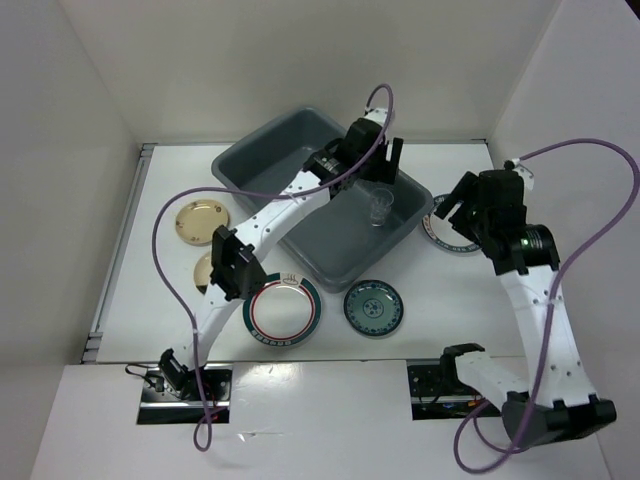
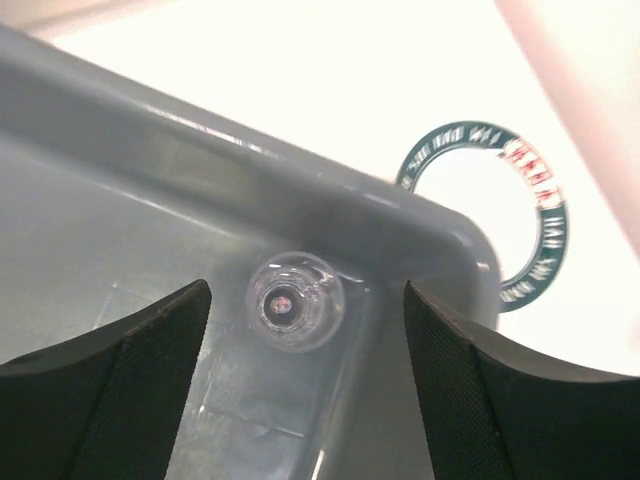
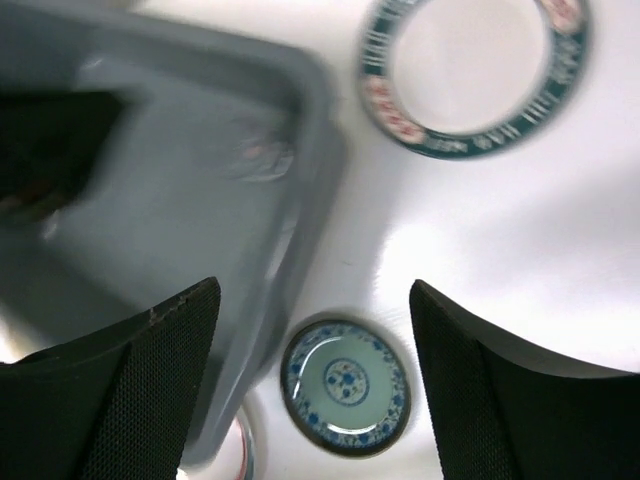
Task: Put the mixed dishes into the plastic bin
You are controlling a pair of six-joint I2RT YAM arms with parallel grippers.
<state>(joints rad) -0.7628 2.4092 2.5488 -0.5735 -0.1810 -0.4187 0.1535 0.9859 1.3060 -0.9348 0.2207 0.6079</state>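
Near side of the plastic bin (image 1: pixel 255 160): the red-and-green rimmed plate (image 1: pixel 285 308) and the teal plate (image 1: pixel 373 307). Two gold plates (image 1: pixel 201 221) lie to its left and the dark-rimmed plate (image 1: pixel 440 238) to its right; you have all five yet to put in. Only the clear cup (image 2: pixel 295 300) stands inside, at the bin's right corner. Your left gripper (image 1: pixel 377 168) hangs wide apart above it, holding nothing. Your right gripper (image 3: pixel 315 300), spread and empty, hovers right of the bin. Only the top view shows the gold plates. The left wrist view shows the cup clear of the fingers (image 2: pixel 120 380).
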